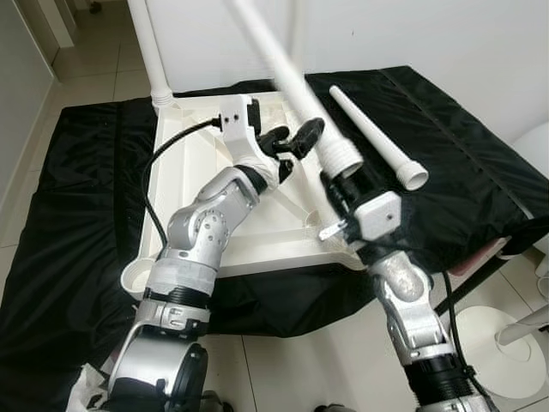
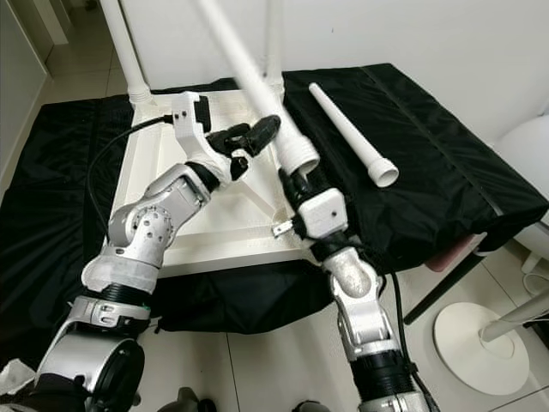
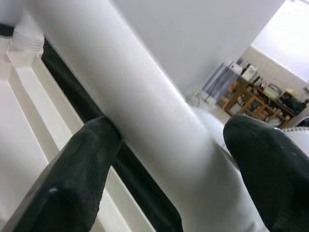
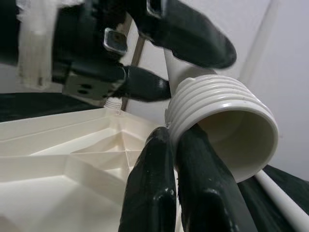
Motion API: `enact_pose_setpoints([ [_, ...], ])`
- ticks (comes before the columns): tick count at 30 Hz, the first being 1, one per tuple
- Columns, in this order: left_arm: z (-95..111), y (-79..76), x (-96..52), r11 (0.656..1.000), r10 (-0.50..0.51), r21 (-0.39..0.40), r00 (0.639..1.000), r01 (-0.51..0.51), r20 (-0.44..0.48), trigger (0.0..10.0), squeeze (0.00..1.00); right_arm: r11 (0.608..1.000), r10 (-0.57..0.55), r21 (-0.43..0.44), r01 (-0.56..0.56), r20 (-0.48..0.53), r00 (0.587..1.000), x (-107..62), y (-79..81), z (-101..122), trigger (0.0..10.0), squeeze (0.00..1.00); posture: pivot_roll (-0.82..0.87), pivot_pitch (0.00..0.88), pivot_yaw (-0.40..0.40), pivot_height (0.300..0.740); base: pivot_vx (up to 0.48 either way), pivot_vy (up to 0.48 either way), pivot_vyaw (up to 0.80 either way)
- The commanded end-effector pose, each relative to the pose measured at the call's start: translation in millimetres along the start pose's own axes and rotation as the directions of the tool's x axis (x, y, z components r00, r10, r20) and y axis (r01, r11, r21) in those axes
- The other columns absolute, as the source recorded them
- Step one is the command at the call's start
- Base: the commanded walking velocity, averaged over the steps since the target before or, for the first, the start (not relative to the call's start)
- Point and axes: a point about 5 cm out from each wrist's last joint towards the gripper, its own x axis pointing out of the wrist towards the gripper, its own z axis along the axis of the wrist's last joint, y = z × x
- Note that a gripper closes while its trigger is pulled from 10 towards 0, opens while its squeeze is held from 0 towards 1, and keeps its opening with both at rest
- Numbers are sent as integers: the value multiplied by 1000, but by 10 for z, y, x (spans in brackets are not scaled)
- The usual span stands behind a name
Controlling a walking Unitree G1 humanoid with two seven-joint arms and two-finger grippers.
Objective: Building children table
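White tabletop [image 1: 197,172] lies underside-up on black cloth [image 1: 86,189], ribs showing. One leg [image 1: 147,47] already stands upright at its far left corner. Right gripper [image 4: 181,145]: fingers pressed together, against the threaded end of a tilted white leg [image 1: 292,81] near the tabletop's near right corner; real grip or just contact, can't tell. Left gripper [image 1: 290,142] is up beside that same leg, fingers [image 3: 84,164] spread either side of the shaft, one touching, not clamped. Spare leg [image 1: 377,137] lies loose on the cloth to the right. White round-base stand [image 1: 497,343] on floor, near right.
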Motion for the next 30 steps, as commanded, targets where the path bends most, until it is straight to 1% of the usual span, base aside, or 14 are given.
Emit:
enact_pose_setpoints([
  [1, 37, -222, -15, 908, -420, -11, 907, 420, -15, 10000, 0, 998, 52, -29, -52, 7, 999, -38, 79, -20, 10000, 0, -61, 25, 66, 740, 0, 0, 0],
  [7, 164, -201, 17, 898, -433, -84, 901, 433, 11, 10000, 0, 992, 91, -86, -94, -36, 995, -146, 172, -151, 10000, 0, -62, 19, 73, 740, 0, 0, 0],
  [10, 164, -201, 17, 898, -433, -84, 901, 433, 11, 10000, 0, 992, 91, -86, -94, -36, 995, -146, 172, -151, 10000, 0, -62, 19, 73, 740, 0, 0, 0],
  [13, 333, -72, 97, 906, -382, -179, 923, 383, 40, 10000, 0, 975, 73, -207, -84, -59, 996, -250, 210, -246, 10000, 0, -65, 11, 92, 740, 0, 0, 0],
  [14, 333, -72, 97, 906, -382, -179, 923, 383, 40, 10000, 0, 975, 73, -207, -84, -59, 996, -250, 210, -246, 10000, 0, -65, 11, 92, 740, 0, 0, 0],
  [17, 439, 5, 204, 932, -306, -194, 952, 305, 23, 10000, 0, 947, 39, -315, -62, -80, 996, -365, 210, -327, 10000, 0, -66, 9, 96, 740, 0, 0, 0],
  [20, 473, 7, 241, 935, -292, -203, 956, 290, 18, 10000, 0, 935, 11, -352, -41, -85, 996, -402, 183, -352, 10000, 0, -67, 9, 94, 740, 0, 0, 0],
  [23, 545, -10, 330, 944, -268, -202, 963, 262, -1, 10000, 0, 893, -18, -451, -15, -69, 997, -481, 125, -393, 10000, 0, -67, 9, 91, 740, 0, 0, 0],
  [25, 545, -10, 330, 944, -268, -202, 963, 262, -1, 10000, 0, 893, -18, -451, -15, -69, 997, -481, 125, -393, 10000, 0, -67, 9, 91, 740, 0, 0, 0],
  [26, 574, -8, 353, 945, -256, -212, 967, 250, -3, 10000, 0, 870, -21, -492, -11, -58, 998, -508, 109, -400, 10000, 0, -65, 9, 85, 740, 0, 0, 0],
  [27, 574, -8, 353, 945, -256, -212, 967, 250, -3, 10000, 0, 870, -21, -492, -11, -58, 998, -508, 109, -400, 10000, 0, -65, 9, 85, 740, 0, 0, 0],
  [28, 601, 2, 369, 947, -241, -220, 970, 234, -8, 10000, 0, 849, -17, -529, -14, -54, 998, -534, 101, -414, 10000, 0, -63, 9, 82, 740, 0, 0, 0],
  [29, 601, 2, 369, 947, -241, -220, 970, 234, -8, 10000, 0, 849, -17, -529, -14, -54, 998, -534, 101, -414, 10000, 0, -63, 9, 82, 740, 0, 0, 0],
  [30, 627, 16, 382, 951, -233, -215, 972, 224, -20, 10000, 0, 827, -15, -562, -13, -45, 999, -557, 96, -433, 10000, 0, -61, 10, 81, 740, 0, 0, 0],
])
